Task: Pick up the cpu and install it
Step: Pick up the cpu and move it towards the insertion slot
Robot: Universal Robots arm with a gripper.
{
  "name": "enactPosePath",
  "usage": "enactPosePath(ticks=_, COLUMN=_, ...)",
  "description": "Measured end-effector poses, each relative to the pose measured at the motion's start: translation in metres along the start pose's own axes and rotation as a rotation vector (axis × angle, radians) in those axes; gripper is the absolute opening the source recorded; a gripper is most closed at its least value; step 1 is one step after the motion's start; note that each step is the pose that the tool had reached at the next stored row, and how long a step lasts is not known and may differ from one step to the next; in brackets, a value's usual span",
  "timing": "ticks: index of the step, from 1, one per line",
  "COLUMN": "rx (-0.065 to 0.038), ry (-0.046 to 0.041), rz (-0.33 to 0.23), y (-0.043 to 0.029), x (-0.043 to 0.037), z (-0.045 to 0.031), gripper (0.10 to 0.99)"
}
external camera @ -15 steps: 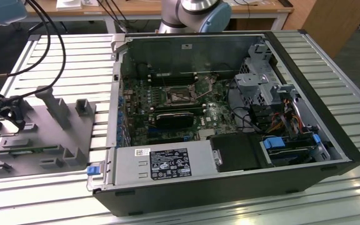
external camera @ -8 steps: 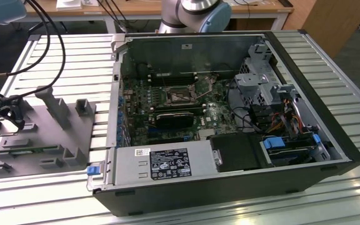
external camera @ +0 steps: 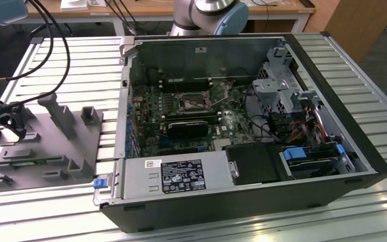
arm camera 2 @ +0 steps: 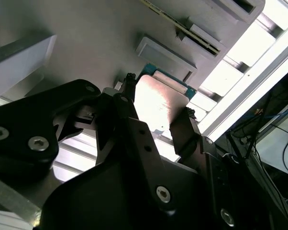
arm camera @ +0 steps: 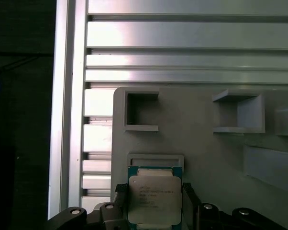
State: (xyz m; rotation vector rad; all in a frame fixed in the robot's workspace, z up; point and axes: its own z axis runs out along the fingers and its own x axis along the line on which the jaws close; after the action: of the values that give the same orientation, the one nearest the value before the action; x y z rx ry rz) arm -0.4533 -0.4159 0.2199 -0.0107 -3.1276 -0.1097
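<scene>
Scene: You face a slatted metal tabletop [external camera: 66, 60] holding a grey plastic tray [external camera: 52, 146] with upright posts [external camera: 59, 113]. An open computer case [external camera: 247, 201] stands just beside the tray, on the exterior view's right.
Cpu: In the first wrist view the cpu [arm camera: 155, 199] lies flat near one corner of the tray, metal top up, just beside a low raised ridge [arm camera: 156, 160].
Jaws: The black jaws are closed on the cpu, one against each of two opposite edges. It looks as though the chip rests on the tray's surface.
Socket: The socket [external camera: 195, 103], a dark square in a metal frame on the green board, sits inside the case, well apart from the tray.
Risk, grip: You hold only thin edges, so a light or uneven squeeze could let the chip tilt or slip out as it leaves the tray.
Risk, ridge: Lifting at a slant could catch the chip's edge on the ridge beside it.
Risk, cables: Black cables [external camera: 52, 75] hang above the tray and could snag a post as you travel.
Risk, seating: A tilted or turned chip would probably meet the socket badly and damage its contacts.
</scene>
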Motion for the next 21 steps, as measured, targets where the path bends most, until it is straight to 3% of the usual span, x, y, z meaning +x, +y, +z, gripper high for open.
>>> enactPosePath(ticks=21, rx=0.0, ry=0.0, rz=0.0, y=0.0007, x=0.0001, z=-0.0095, gripper=0.541)
